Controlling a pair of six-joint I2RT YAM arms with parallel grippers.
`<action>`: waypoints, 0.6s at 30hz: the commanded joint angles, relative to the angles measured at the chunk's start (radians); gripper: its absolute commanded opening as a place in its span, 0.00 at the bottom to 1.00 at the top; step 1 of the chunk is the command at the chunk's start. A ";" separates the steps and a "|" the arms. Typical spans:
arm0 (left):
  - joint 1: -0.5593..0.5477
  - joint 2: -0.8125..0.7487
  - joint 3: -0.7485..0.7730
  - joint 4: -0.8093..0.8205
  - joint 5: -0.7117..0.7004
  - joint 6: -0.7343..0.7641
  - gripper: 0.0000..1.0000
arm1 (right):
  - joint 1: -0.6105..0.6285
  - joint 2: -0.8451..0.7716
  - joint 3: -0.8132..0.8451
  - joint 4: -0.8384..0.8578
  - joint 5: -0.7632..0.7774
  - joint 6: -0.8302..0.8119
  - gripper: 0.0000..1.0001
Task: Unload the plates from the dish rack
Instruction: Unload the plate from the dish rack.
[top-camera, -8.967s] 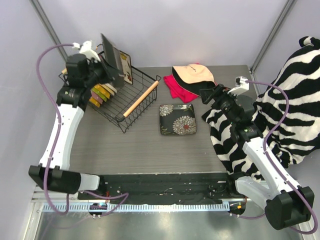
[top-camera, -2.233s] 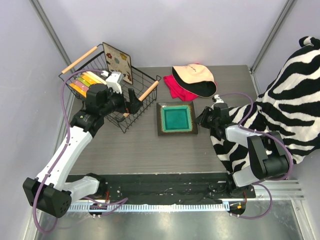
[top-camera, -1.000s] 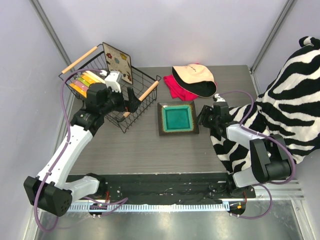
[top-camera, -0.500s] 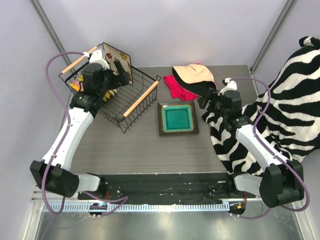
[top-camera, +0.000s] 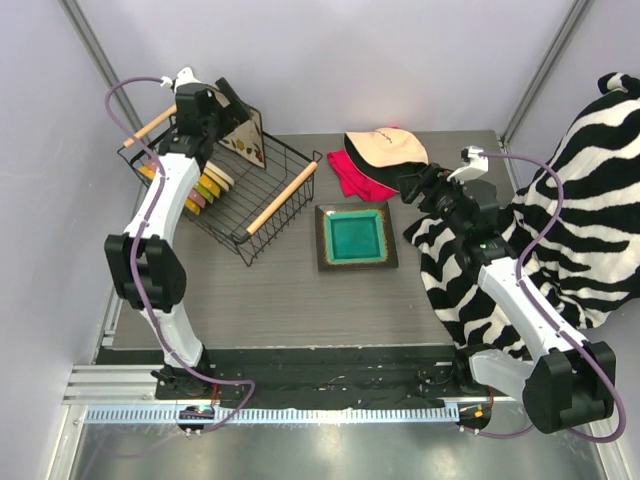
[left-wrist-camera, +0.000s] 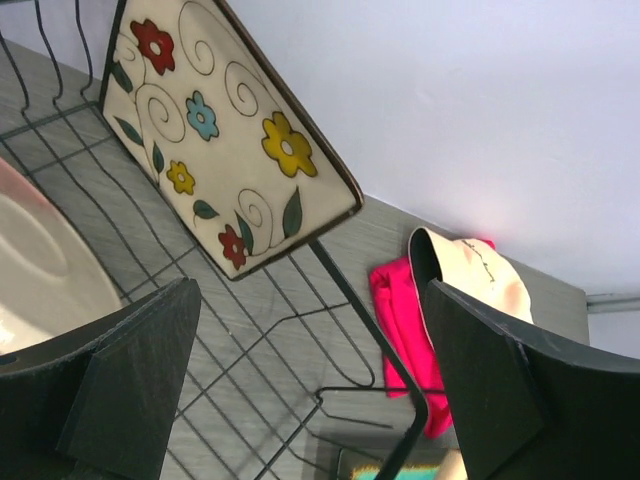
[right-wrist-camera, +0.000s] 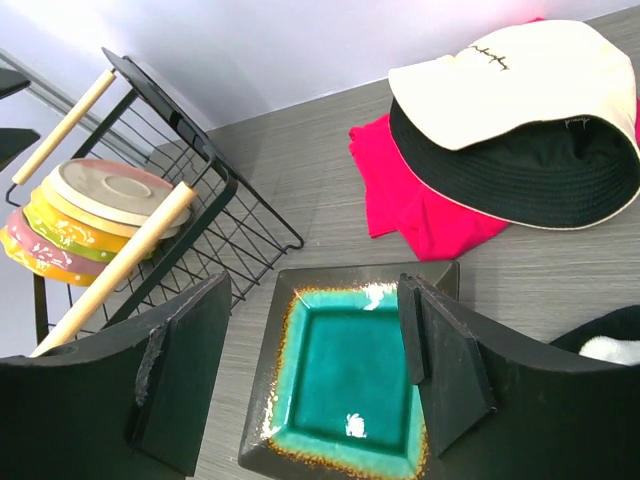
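The black wire dish rack (top-camera: 262, 170) stands at the back left. A square cream plate with coloured flowers (top-camera: 246, 137) leans upright against its far wall, also clear in the left wrist view (left-wrist-camera: 220, 130). Round scalloped plates (top-camera: 205, 185) stand in a row at its left end (right-wrist-camera: 90, 215). My left gripper (top-camera: 228, 108) hangs open above the rack (left-wrist-camera: 370, 320), short of the flowered plate (left-wrist-camera: 320, 370). A square teal plate (top-camera: 357, 237) lies flat on the table. My right gripper (top-camera: 408, 187) is open up by the cap, holding nothing (right-wrist-camera: 310, 370).
A cream-and-black cap (top-camera: 388, 152) rests on a pink cloth (top-camera: 352, 178) at the back, right beside my right gripper. Zebra-print fabric (top-camera: 570, 220) covers the table's right side. The rack's wooden handle (top-camera: 282, 197) runs along its side facing the teal plate (right-wrist-camera: 350, 385).
The left arm swung from the rack's near side up to its back, near the flowered plate. The right gripper lifted back from the teal plate toward the cap.
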 joint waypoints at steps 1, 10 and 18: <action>0.012 0.094 0.145 0.002 0.029 -0.063 1.00 | -0.009 0.006 -0.003 0.053 -0.011 -0.017 0.75; 0.026 0.404 0.482 -0.091 0.071 -0.085 0.92 | -0.015 0.031 -0.028 0.131 -0.082 0.005 0.75; 0.050 0.509 0.552 -0.073 0.071 -0.127 0.89 | -0.029 0.061 -0.032 0.145 -0.087 -0.001 0.75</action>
